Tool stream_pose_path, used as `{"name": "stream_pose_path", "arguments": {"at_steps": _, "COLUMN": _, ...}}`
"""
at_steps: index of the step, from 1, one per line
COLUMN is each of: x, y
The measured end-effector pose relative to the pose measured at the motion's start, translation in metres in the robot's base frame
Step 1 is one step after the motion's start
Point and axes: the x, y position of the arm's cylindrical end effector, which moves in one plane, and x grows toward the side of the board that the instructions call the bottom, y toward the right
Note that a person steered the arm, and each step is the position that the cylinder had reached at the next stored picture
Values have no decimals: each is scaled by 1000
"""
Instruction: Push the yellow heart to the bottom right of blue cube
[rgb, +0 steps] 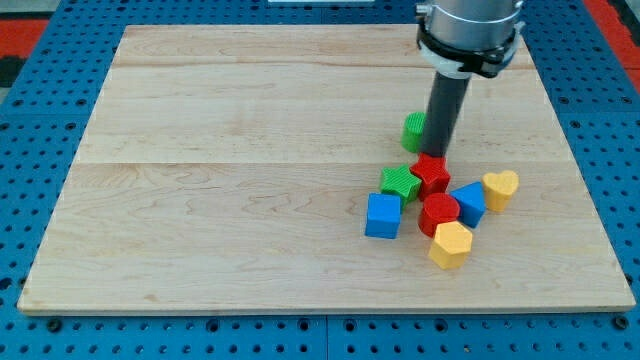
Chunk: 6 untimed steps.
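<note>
The yellow heart lies at the right end of a cluster of blocks, touching a blue block on its left. The blue cube sits at the cluster's left side, lower than the heart. My tip comes down just above the red star, with a green block partly hidden behind the rod on its left. The tip is up and to the left of the yellow heart, apart from it.
A green star sits above the blue cube. A red cylinder and a yellow hexagon lie between the cube and the blue block. The wooden board rests on a blue pegboard.
</note>
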Motion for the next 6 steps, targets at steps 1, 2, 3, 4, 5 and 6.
{"name": "stream_pose_path", "arguments": {"at_steps": 1, "x": 3, "y": 52}}
{"name": "stream_pose_path", "arguments": {"at_steps": 2, "x": 52, "y": 54}}
{"name": "stream_pose_path", "arguments": {"at_steps": 3, "x": 96, "y": 66}}
{"name": "stream_pose_path", "arguments": {"at_steps": 4, "x": 114, "y": -11}}
{"name": "stream_pose_path", "arguments": {"at_steps": 5, "x": 101, "y": -63}}
{"name": "stream_pose_path", "arguments": {"at_steps": 6, "x": 98, "y": -30}}
